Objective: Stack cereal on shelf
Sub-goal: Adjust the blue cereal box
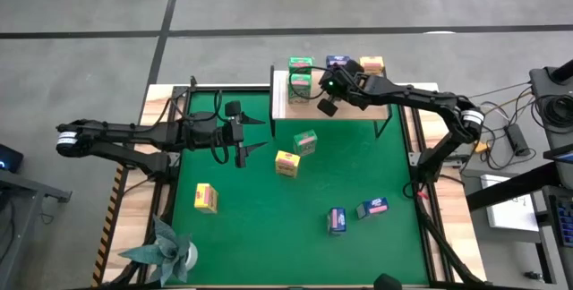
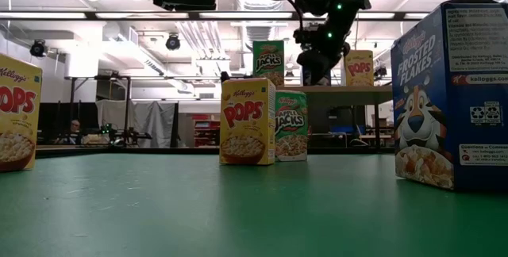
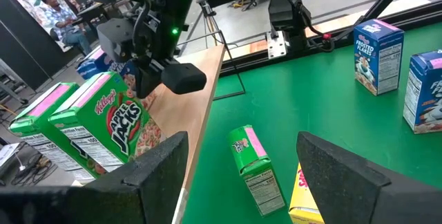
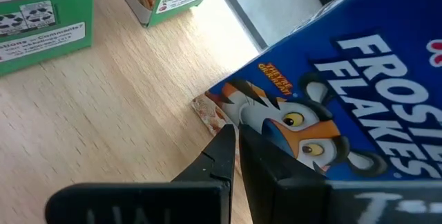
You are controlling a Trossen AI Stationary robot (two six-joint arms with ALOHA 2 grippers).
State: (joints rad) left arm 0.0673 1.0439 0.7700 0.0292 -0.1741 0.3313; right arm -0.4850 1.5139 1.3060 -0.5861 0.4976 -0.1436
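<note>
On the shelf [image 1: 380, 109], which stands at the twelve o'clock edge of the green mat [image 1: 269, 236], four cereal boxes are already up: two green boxes [image 1: 300, 75] one in front of the other at its nine o'clock end, a blue box [image 1: 337, 61] in the middle and a yellow box [image 1: 372, 64] toward three o'clock. Five boxes wait on the mat: a green one [image 1: 305, 141] standing upright just beside a yellow one [image 1: 286, 163] near the centre, another yellow [image 1: 206, 198] toward eight o'clock, and two blue [image 1: 355, 215] toward five o'clock.

The right claw [image 4: 237, 135] hangs over the shelf with its fingers pressed together and empty, the tips just at the lower corner of the blue box; closed like this, it is probably placed to nudge that box square into the row rather than lift it.

The left claw [image 1: 240, 138] hovers over the mat at about ten o'clock, fingers spread wide with nothing between them, pointed at the upright green box, most likely ready to take it next.

A folded paper plant [image 1: 166, 250] sits on the worktop at seven o'clock, clear of the work.
</note>
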